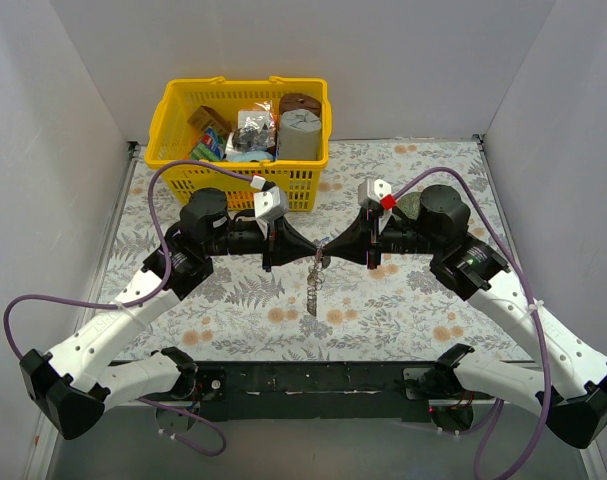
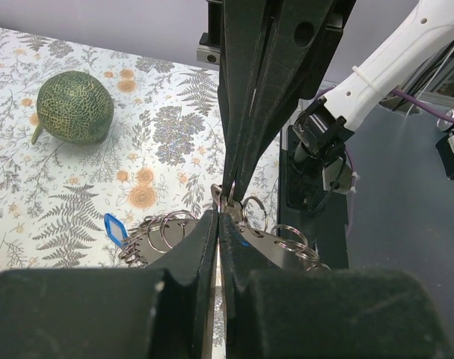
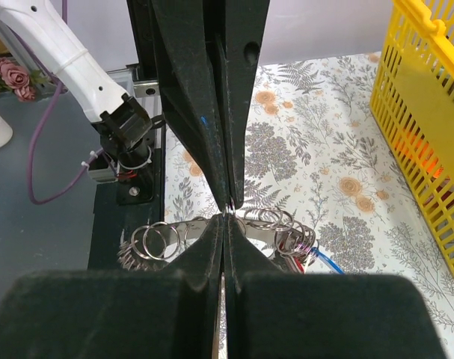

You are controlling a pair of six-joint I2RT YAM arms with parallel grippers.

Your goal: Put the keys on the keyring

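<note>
My two grippers meet tip to tip above the middle of the table. The keyring point(image 1: 316, 287) hangs below that meeting point, a flat silver band point(image 2: 283, 250) strung with several small split rings point(image 3: 153, 241). My left gripper point(image 2: 219, 215) is shut on the keyring's top edge. My right gripper point(image 3: 225, 218) is shut too, and its fingertips point(image 2: 232, 191) pinch a small silver piece at that same spot. A blue key head point(image 2: 115, 229) hangs at one end of the band. Red and blue key heads point(image 3: 314, 258) show at that same end, partly hidden by the rings.
A round green lump point(image 2: 75, 107) lies on the floral cloth behind the right arm point(image 1: 407, 205). A yellow basket point(image 1: 175, 108) full of items stands at the back left. The black base rail point(image 1: 313, 378) runs along the near edge, and purple cables loop beside both arms.
</note>
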